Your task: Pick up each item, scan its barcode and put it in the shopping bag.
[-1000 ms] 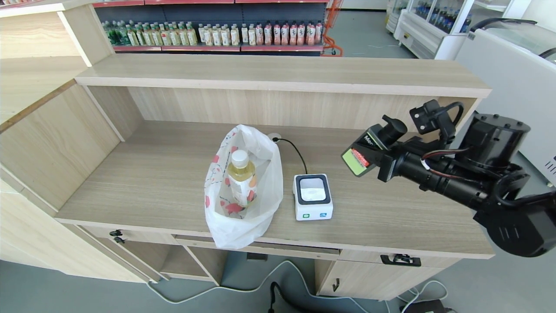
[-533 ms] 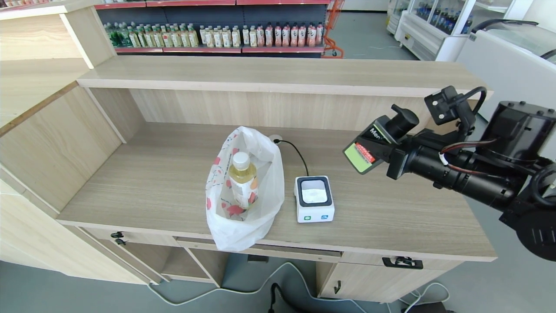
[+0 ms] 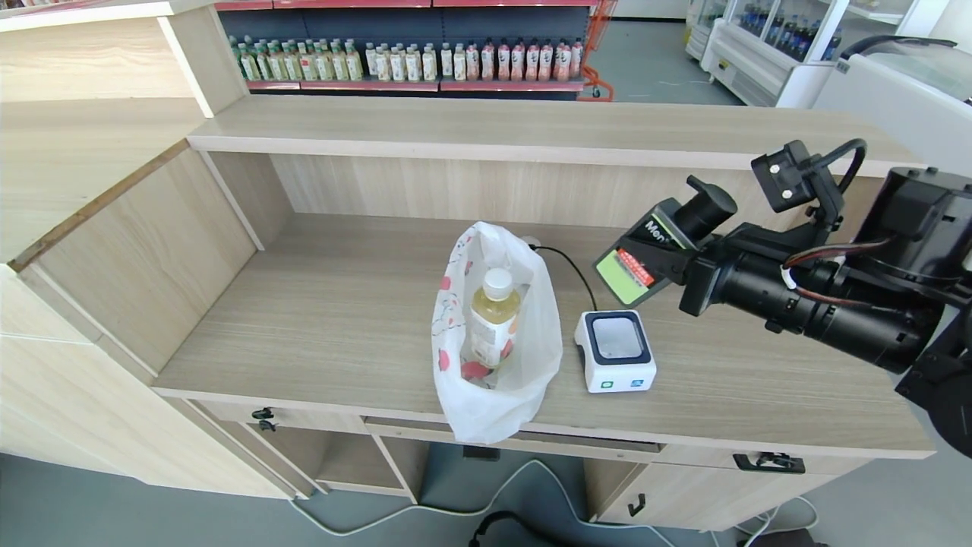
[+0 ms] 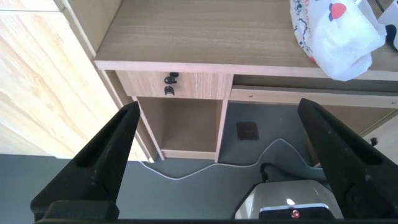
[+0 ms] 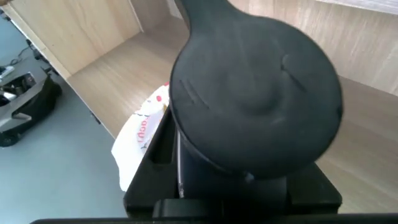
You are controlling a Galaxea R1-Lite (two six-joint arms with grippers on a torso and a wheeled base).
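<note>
The right tool (image 3: pixel 687 254) is holding one dark, green-labelled container (image 3: pixel 632 267), its fingers closed around it, above the surface (image 3: pixel 342 319). One scanner (image 3: pixel 613 349) is sitting just below the held container, apart from it. One shopping bag (image 3: pixel 493 357) is standing past the scanner on that tool's left, carrying one upright bottle (image 3: pixel 493 315). The left tool (image 4: pixel 219 106) is hanging empty with both fingers spread wide, beyond the surface's front edge.

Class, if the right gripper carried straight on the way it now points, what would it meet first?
The right gripper, gripping a green-labelled item, would probably meet the shopping bag at its rim first; depth is unclear, so it may pass above.
</note>
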